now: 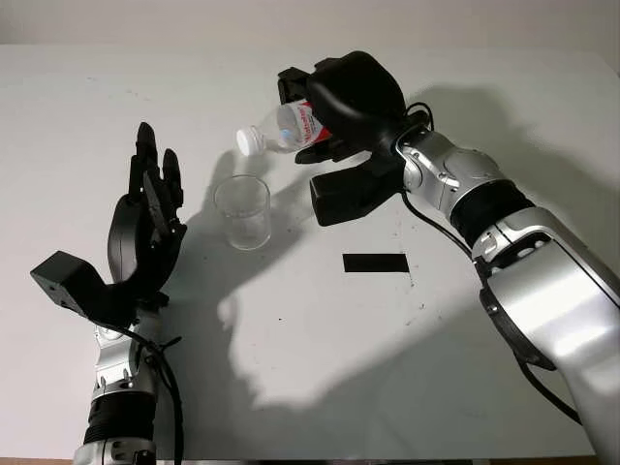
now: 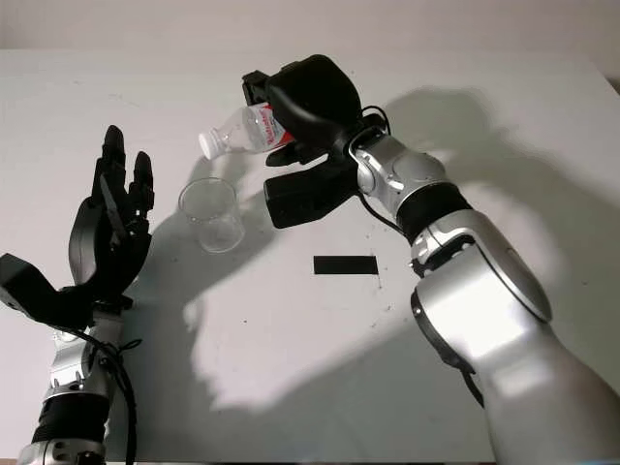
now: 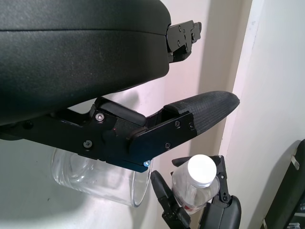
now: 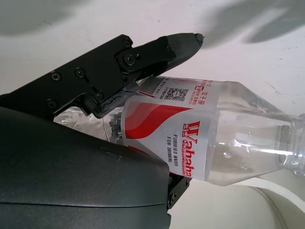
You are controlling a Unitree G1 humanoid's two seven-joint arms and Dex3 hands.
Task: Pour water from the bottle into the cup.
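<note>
A clear plastic bottle (image 1: pixel 281 128) with a red and white label and a white cap is tipped on its side in the air, cap end pointing left and a little down above the cup. My right hand (image 1: pixel 339 107) is shut on the bottle's body; the label shows close up on the bottle (image 4: pixel 190 143) in the right wrist view. The clear cup (image 1: pixel 243 211) stands upright on the white table (image 1: pixel 320 329), just below and left of the cap. My left hand (image 1: pixel 145 218) is open, held upright to the left of the cup (image 3: pixel 95 183), not touching it.
A black rectangular strip (image 1: pixel 375 263) lies flat on the table to the right of the cup. Free table surface spreads in front of and behind the cup.
</note>
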